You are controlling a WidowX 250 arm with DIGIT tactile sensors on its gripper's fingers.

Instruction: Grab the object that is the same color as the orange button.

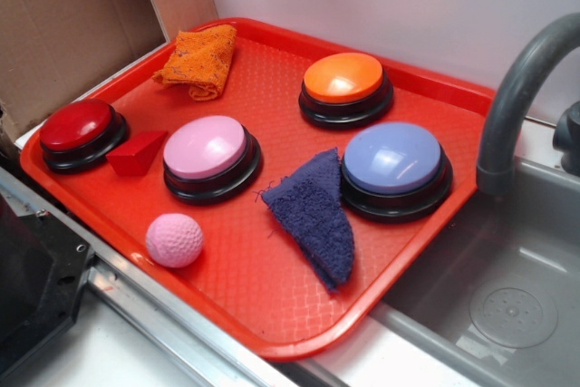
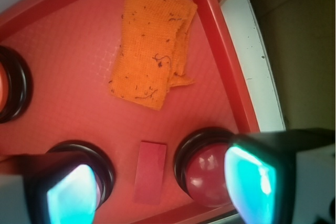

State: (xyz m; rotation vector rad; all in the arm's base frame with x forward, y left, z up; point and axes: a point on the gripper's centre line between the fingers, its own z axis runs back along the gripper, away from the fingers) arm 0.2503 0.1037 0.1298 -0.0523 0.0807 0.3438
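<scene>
In the exterior view the small folded orange knitted cloth [image 1: 198, 62] lay in the upper-left corner of the red plastic tray [image 1: 426, 215], well apart from the glossy domed orange button [image 1: 343, 78] it matched; in the wrist view the gripper [image 2: 157, 187] hung open at the bottom, fingers spread, apparently lining up

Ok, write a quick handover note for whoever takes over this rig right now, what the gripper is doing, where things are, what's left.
Gripper: jaws open, empty, hanging above the tray.
Orange cloth: lies folded in the tray's far left corner, untouched.
Orange button: far side of the tray, apart from the cloth.
Dark blue cloth: leans against the blue-purple button; leave it.
Done: nothing grabbed yet.
Left: descend onto the orange cloth, close, lift.
</scene>
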